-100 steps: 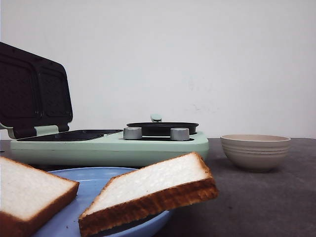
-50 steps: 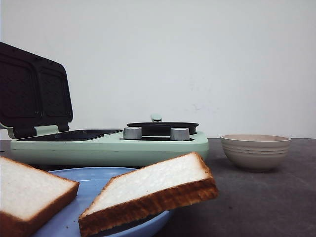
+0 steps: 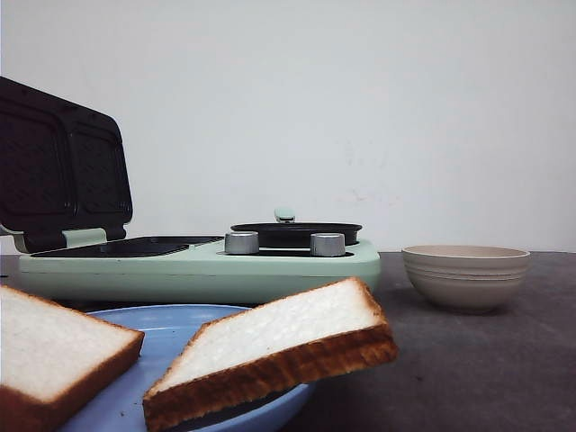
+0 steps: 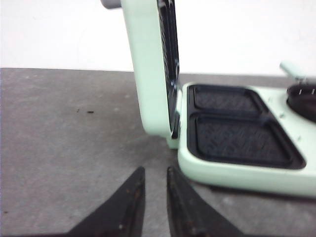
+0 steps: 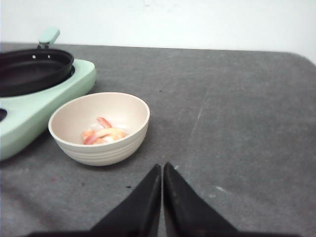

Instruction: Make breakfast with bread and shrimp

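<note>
Two slices of white bread (image 3: 279, 337) (image 3: 54, 346) with toasted crusts lie on a blue plate (image 3: 171, 328) close to the front camera. The shrimp (image 5: 102, 133), orange-red, lies inside a beige bowl (image 5: 126, 143), which also stands at the right in the front view (image 3: 465, 274). My right gripper (image 5: 162, 168) is shut and empty, above the table just beside the bowl. My left gripper (image 4: 155, 173) is shut to a narrow slit with nothing in it, hovering by the corner of the mint-green sandwich maker (image 4: 232, 175). Neither gripper shows in the front view.
The sandwich maker (image 3: 198, 270) stands behind the plate with its lid (image 3: 58, 162) raised upright, baring two black grill plates (image 4: 237, 136). A black pan (image 3: 295, 234) with a pale green knob (image 3: 284, 214) sits on its right half. Grey table surface stretches right of the bowl.
</note>
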`<state>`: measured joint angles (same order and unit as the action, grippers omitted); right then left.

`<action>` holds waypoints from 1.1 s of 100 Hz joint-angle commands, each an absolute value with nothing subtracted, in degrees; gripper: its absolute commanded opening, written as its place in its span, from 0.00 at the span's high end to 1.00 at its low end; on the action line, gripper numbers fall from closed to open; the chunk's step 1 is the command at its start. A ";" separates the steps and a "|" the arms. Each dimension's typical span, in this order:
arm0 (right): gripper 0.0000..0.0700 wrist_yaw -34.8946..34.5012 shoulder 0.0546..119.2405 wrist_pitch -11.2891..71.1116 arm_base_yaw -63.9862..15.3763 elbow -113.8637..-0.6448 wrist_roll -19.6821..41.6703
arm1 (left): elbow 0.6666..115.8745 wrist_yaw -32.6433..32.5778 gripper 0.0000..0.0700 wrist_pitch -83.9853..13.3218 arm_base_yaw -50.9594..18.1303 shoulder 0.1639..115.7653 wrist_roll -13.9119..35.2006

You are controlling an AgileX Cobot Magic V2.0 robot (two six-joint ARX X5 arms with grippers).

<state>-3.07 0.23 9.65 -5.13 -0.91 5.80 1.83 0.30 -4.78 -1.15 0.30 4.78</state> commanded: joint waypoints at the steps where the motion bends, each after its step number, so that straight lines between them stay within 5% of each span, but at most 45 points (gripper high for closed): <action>1: 1.00 -3.27 0.21 9.08 -5.17 -0.95 11.46 | 0.99 0.47 1.00 -4.29 -1.13 0.23 10.74; 29: 1.00 -5.17 2.22 14.39 -5.17 -9.61 21.32 | 7.11 7.16 0.99 -12.16 -1.15 0.95 23.51; 55: 1.00 -9.69 17.89 23.79 -5.17 -23.59 23.33 | 18.41 11.40 0.99 -23.68 -1.13 9.43 25.61; 84: 1.00 -18.39 36.25 29.98 -5.17 -33.15 23.16 | 22.35 27.79 0.99 -33.65 -1.15 21.04 29.63; 110: 1.00 -20.18 38.79 30.48 -5.17 -33.28 21.82 | 22.35 30.50 0.52 -39.79 -1.21 22.00 34.02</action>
<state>-19.81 38.50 31.07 -5.13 -32.42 22.55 22.04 30.13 -38.41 -1.15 21.78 31.59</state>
